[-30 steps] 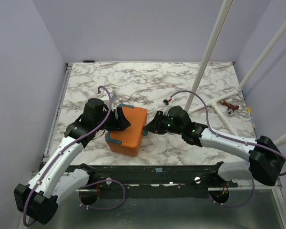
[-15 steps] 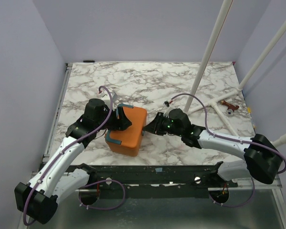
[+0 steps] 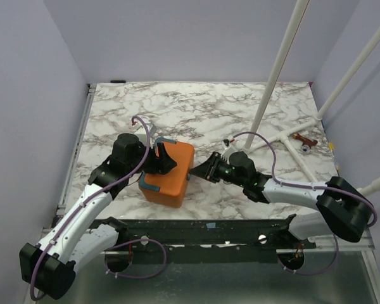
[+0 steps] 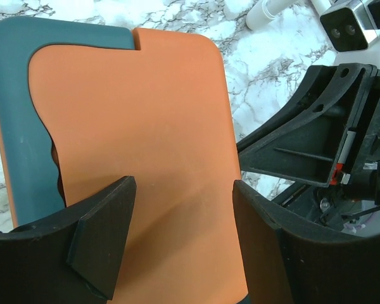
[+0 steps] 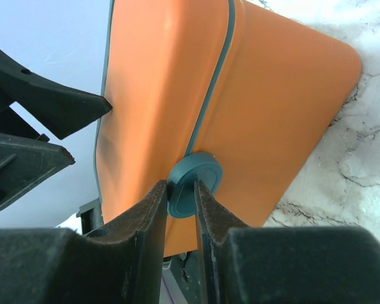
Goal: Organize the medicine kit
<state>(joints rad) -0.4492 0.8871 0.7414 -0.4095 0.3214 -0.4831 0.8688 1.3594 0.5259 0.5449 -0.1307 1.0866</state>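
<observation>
The orange medicine kit [image 3: 173, 176] lies lid-shut on the marble table, with teal trim at its left corners. My left gripper [image 3: 163, 159] is open over the lid's left part; in the left wrist view its fingers [image 4: 107, 221] stand wide apart just above the orange lid [image 4: 139, 120], holding nothing. My right gripper [image 3: 195, 172] is at the kit's right side. In the right wrist view its fingers are nearly together [image 5: 180, 187], pinching the edge of the round teal latch [image 5: 206, 174] on the seam of the kit [image 5: 278, 95].
White pipe frame [image 3: 285, 136] stands at the right of the table, with a red-handled item [image 3: 304, 140] beside it. The black rail [image 3: 209, 229] runs along the near edge. Walls close in at left, back and right.
My right gripper has turned a little, its fingertips still up against the kit's right side at the latch. My left gripper has shifted slightly right over the lid.
</observation>
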